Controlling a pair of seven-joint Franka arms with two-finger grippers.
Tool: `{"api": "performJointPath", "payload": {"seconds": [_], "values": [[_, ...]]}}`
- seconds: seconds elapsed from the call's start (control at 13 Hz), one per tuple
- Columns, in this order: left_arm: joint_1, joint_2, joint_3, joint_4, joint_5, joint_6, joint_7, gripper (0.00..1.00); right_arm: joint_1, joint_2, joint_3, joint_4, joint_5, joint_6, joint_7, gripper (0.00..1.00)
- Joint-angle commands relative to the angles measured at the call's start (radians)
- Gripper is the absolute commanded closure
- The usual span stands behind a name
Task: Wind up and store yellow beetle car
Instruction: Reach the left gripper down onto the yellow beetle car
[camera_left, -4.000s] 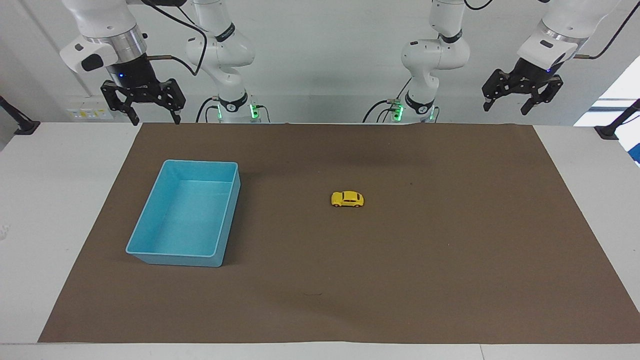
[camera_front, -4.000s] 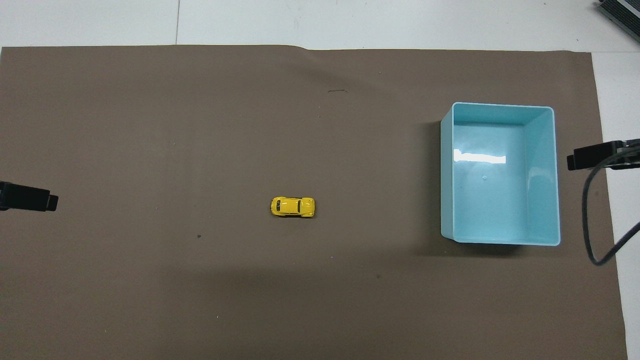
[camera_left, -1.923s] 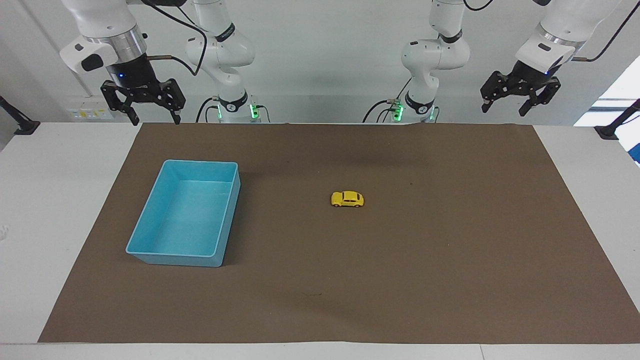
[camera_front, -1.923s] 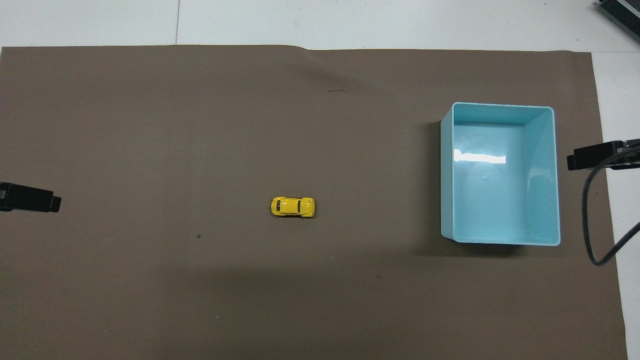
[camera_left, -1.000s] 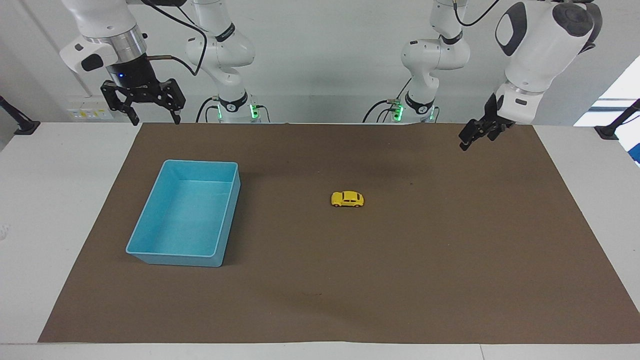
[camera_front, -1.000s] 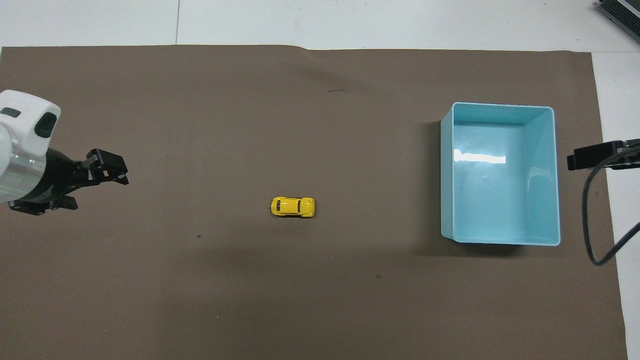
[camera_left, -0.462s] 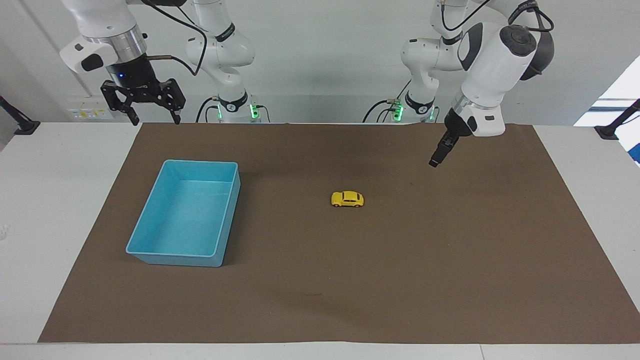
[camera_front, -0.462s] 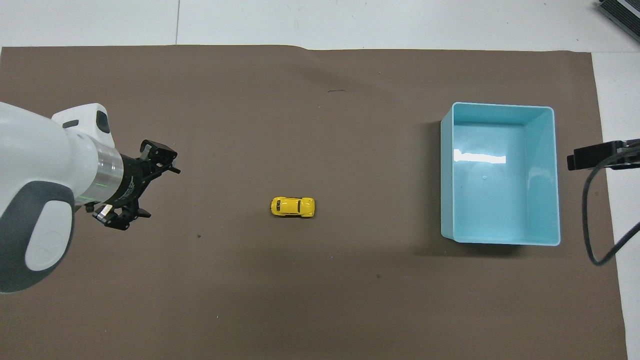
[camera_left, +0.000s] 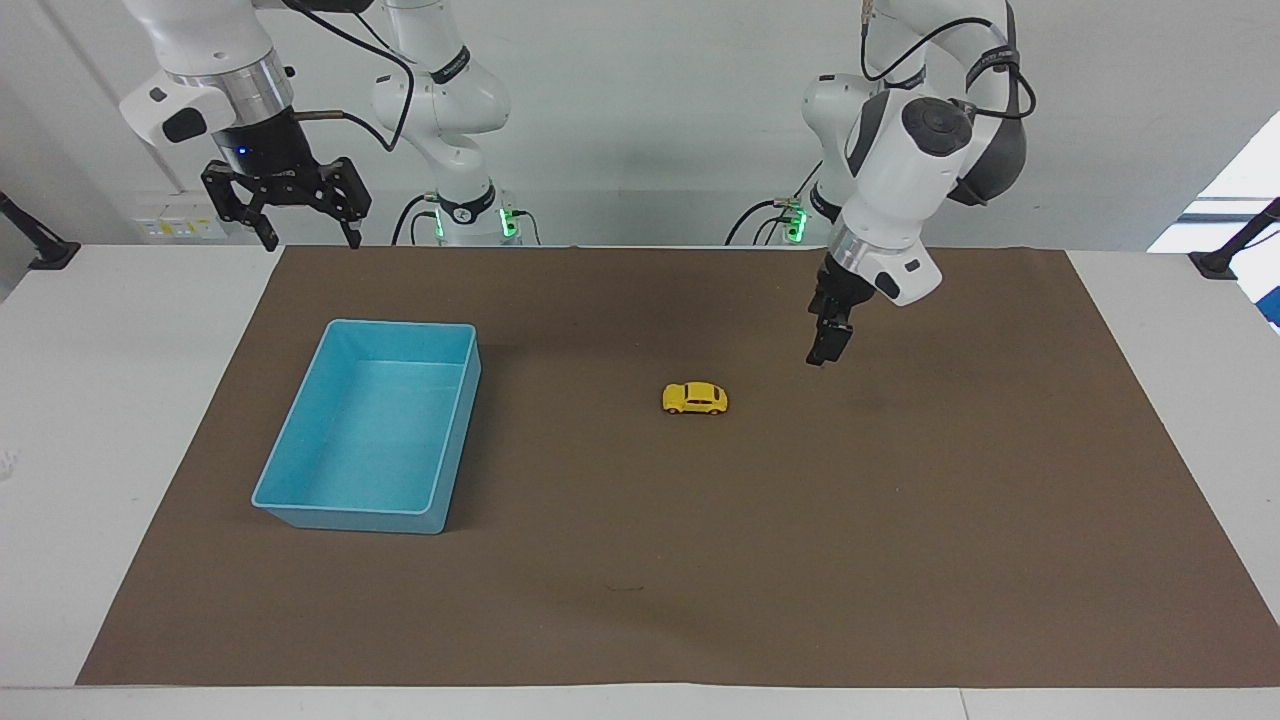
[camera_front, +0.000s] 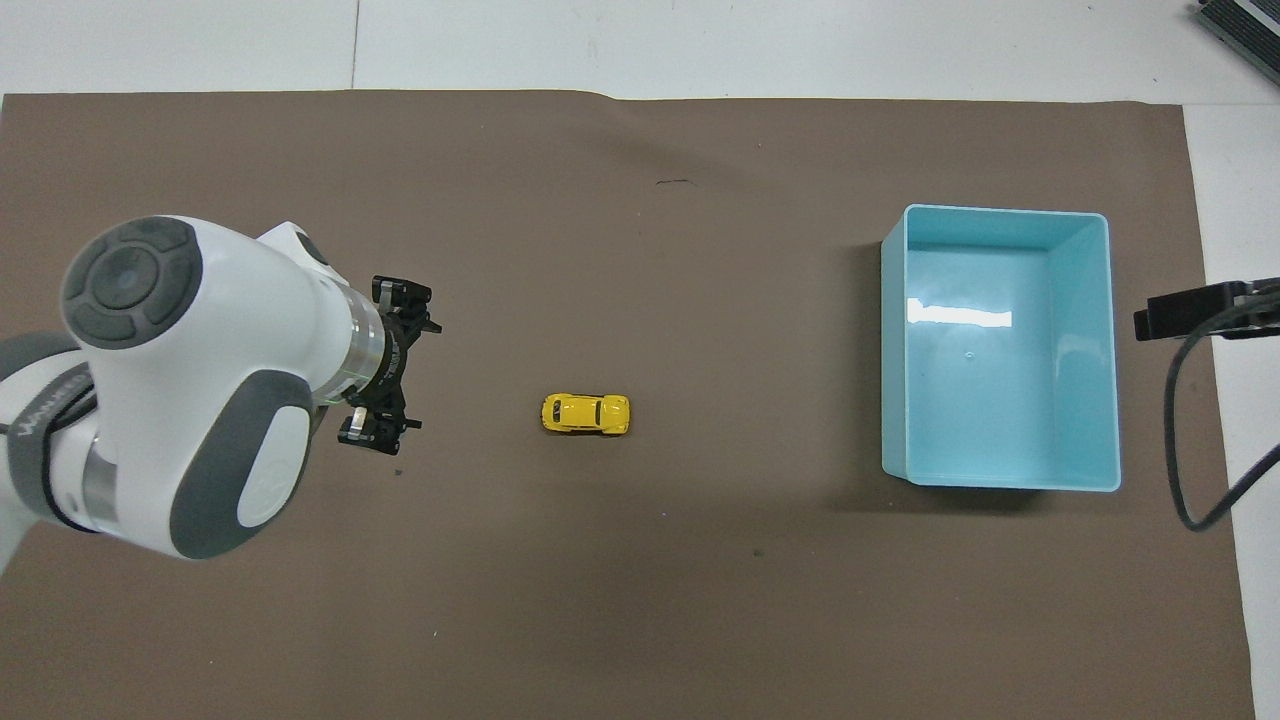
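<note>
Yellow beetle car (camera_left: 695, 398) on the mat – left gripper (camera_left: 829, 345) hovers near, apart

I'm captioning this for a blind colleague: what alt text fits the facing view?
The left gripper, open, hangs over the brown mat beside the yellow beetle car, not touching it. An empty light-blue bin sits toward the right arm's end; the right gripper waits open, raised.

Even, bright light from above fills both views — shadows are soft. The light-blue bin (camera_front: 1085, 350) carries a white glare streak on its floor and drops a dim shadow toward 9 o'clock on the brown mat (camera_front: 640, 620). Focus is sharp throughout — edges undistorted.
</note>
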Motion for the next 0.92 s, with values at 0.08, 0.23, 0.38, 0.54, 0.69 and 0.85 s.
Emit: {"api": "performJointPath", "payload": {"seconds": [0.08, 0.23, 0.38, 0.54, 0.69, 0.85], "values": [[-0.104, 0.096, 0.018, 0.008, -0.005, 0.108, -0.241, 0.0, -0.006, -0.01, 0.001, -0.006, 0.013, -0.004, 0.018, 0.0], [-0.122, 0.119, 0.018, 0.008, -0.003, 0.142, -0.358, 0.0, -0.006, -0.01, 0.001, -0.005, 0.013, -0.004, 0.018, 0.0], [-0.167, 0.171, 0.02, 0.006, -0.003, 0.154, -0.427, 0.0, -0.006, -0.01, 0.001, -0.005, 0.013, -0.004, 0.018, 0.0], [-0.179, 0.204, 0.018, 0.005, -0.003, 0.191, -0.475, 0.0, -0.006, -0.01, 0.001, -0.005, 0.013, -0.003, 0.018, 0.0], [-0.184, 0.231, 0.018, 0.005, -0.003, 0.223, -0.521, 0.0, -0.004, -0.008, 0.001, -0.005, 0.013, -0.003, 0.018, 0.0], [-0.219, 0.308, 0.02, 0.023, 0.013, 0.258, -0.573, 0.0, -0.006, -0.01, 0.001, -0.005, 0.013, -0.004, 0.018, 0.0]]}}
